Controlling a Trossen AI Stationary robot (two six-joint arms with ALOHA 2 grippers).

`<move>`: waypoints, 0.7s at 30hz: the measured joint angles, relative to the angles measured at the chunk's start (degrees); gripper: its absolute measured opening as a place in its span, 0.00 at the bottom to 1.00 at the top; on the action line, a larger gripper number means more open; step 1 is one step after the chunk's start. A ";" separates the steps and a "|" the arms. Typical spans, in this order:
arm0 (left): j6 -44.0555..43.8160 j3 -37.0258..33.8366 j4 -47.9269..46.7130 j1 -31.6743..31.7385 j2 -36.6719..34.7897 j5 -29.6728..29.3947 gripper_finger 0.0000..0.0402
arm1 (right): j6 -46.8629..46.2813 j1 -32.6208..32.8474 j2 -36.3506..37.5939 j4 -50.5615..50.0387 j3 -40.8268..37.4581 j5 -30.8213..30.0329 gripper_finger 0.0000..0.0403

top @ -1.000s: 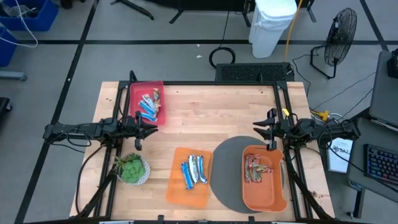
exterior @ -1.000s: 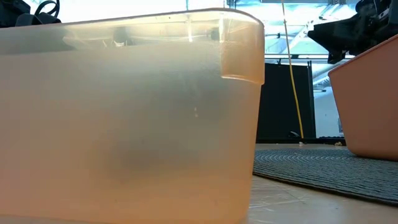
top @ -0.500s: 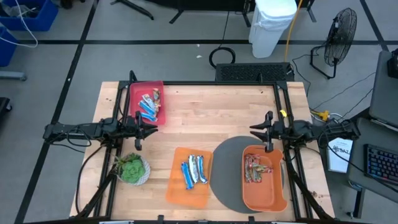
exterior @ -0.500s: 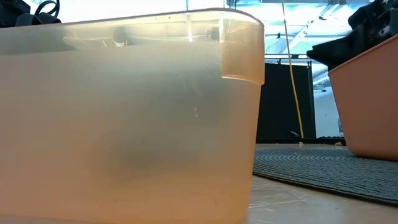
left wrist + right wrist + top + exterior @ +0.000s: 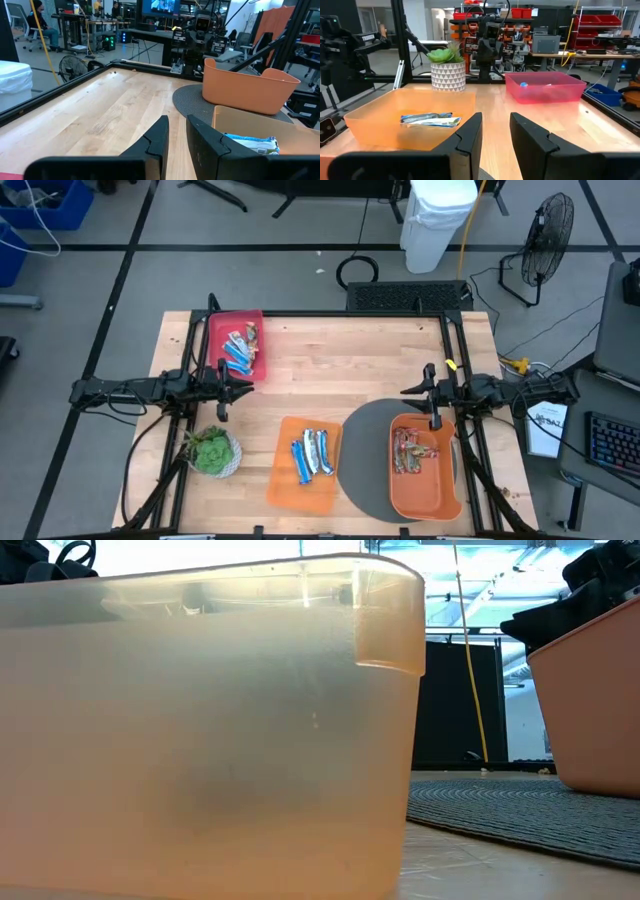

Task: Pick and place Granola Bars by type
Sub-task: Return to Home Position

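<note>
While low view gives only walls of left orange bin and right orange bin, high view shows contents: blue and silver granola bars in left orange bin, reddish-brown bars in right orange bin, mixed bars in red bin. Left gripper beside red bin, right gripper just beside right orange bin's rim. Both arms level, pointing inward; fingers slightly parted, empty.

The table is pale wood, smooth and lightly grained. The left orange bin is frosted, translucent plastic — the round grey mat looks woven and ribbed. The granola bars wear shiny foil wrappers.
</note>
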State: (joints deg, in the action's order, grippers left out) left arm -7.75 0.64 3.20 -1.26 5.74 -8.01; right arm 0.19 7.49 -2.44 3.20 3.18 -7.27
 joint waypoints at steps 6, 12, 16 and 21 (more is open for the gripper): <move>0.00 0.00 0.00 0.00 0.00 -0.02 0.18 | 0.02 0.00 0.00 0.00 -0.02 -0.04 0.23; 0.00 0.00 0.00 0.00 -0.01 0.00 0.18 | 0.37 0.00 -0.02 0.00 -0.03 -0.07 0.23; 0.00 0.00 0.00 -0.01 0.00 0.00 0.18 | 0.46 0.00 -0.02 0.00 -0.02 -0.09 0.23; 0.00 0.00 0.00 0.00 0.00 -0.02 0.18 | 0.48 0.00 -0.02 0.00 -0.04 -0.11 0.23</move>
State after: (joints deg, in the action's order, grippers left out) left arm -7.75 0.64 3.20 -1.26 5.74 -8.03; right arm 0.67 7.49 -2.46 3.20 3.14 -7.38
